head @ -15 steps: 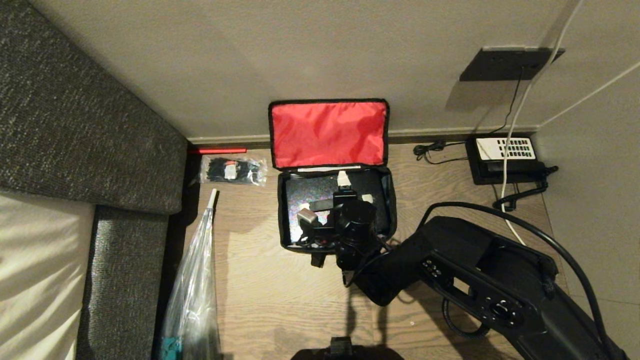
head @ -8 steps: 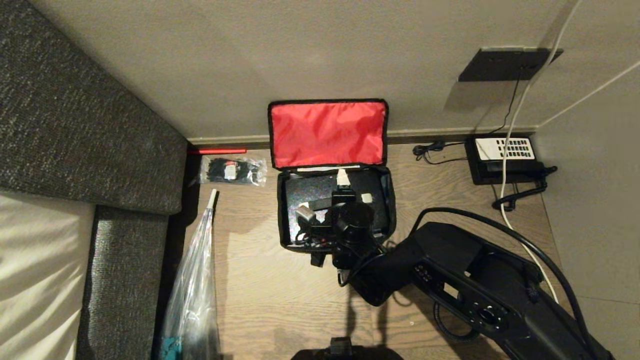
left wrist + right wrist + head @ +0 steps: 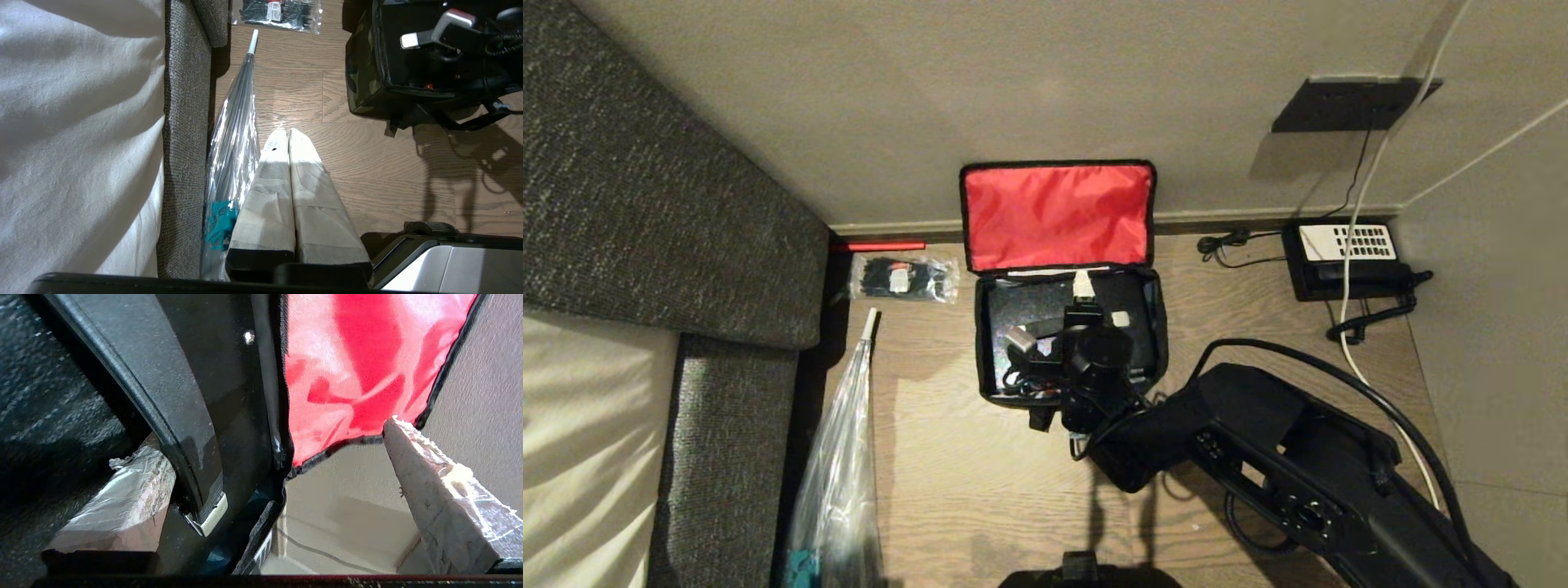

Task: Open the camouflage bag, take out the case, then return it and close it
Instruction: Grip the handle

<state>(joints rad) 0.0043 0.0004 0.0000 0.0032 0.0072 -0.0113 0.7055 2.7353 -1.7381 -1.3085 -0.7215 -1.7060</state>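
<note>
Your right tool, spread wide, has moved slightly toward the frame's left over the case inside the open camouflage bag; grasping comes next, I think.

The camouflage bag shows a shiny red fabric lining, the case inside looks slightly glossy black plastic, the floor is matt grained wood, and the sofa is coarse woven cloth.

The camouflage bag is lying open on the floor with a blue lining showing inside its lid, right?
Not quite: the camouflage bag does lie open on the floor, but the lining inside its lid is bright red, not blue. The head view shows it plainly.
</note>
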